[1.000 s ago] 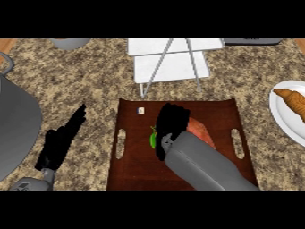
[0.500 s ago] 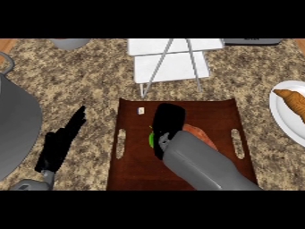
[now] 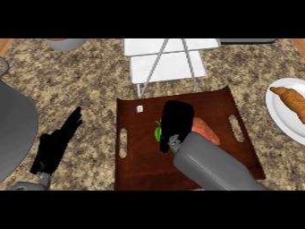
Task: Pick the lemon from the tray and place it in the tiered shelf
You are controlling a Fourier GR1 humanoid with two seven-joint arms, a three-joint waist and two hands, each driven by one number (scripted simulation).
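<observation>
The right hand (image 3: pixel 178 120) sits at frame centre, hiding the fruit, a green sliver (image 3: pixel 158 132) at its left edge; finger state cannot be told.

Green object (image 3: pixel 158 132) mostly under right hand (image 3: pixel 176 120)

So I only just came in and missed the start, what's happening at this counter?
The robot's right hand is down over the brown tray, covering a green object beside an orange-pink one; whether it grips anything is hidden. The left hand rests open on the counter beside the tray. The white tiered shelf stands behind the tray, and a croissant lies on a plate at the right.
</observation>
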